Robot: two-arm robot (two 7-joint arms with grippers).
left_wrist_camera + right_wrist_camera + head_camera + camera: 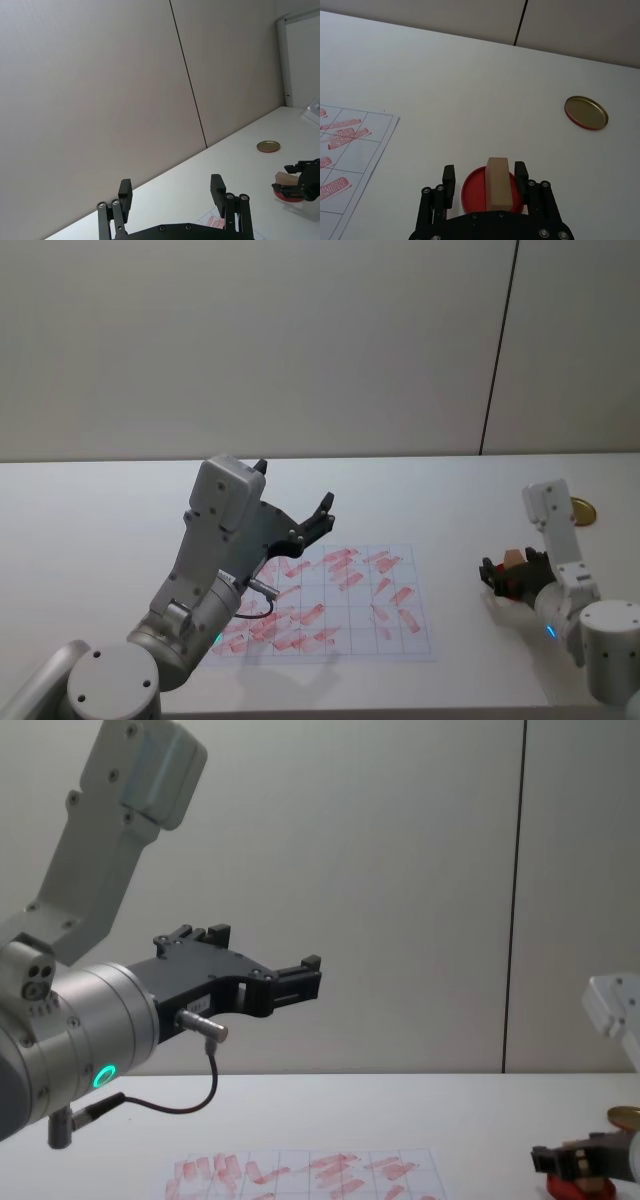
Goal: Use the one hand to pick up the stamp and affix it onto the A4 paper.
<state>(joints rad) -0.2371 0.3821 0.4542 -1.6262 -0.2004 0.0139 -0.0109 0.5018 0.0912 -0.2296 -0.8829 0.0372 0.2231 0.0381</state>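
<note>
The stamp (498, 182), a small tan wooden block, stands on a red round ink pad (472, 192) at the right of the table. My right gripper (484, 176), the one with the blue-lit ring, is low around it and open. One finger is close beside the stamp; the other stands a clear gap away. The head view shows the stamp (515, 558) between the right gripper's (510, 575) black fingers. The A4 paper (400, 630) lies flat at the table's middle, its grid full of red smudges. My left gripper (293, 485) hangs open high above the paper's left part, holding nothing.
A gold-brown disc (581, 510) lies on the table beyond the ink pad, near the back right. The big left arm with its green ring (103, 1075) reaches over the paper's left half. Bare white table separates the paper from the ink pad.
</note>
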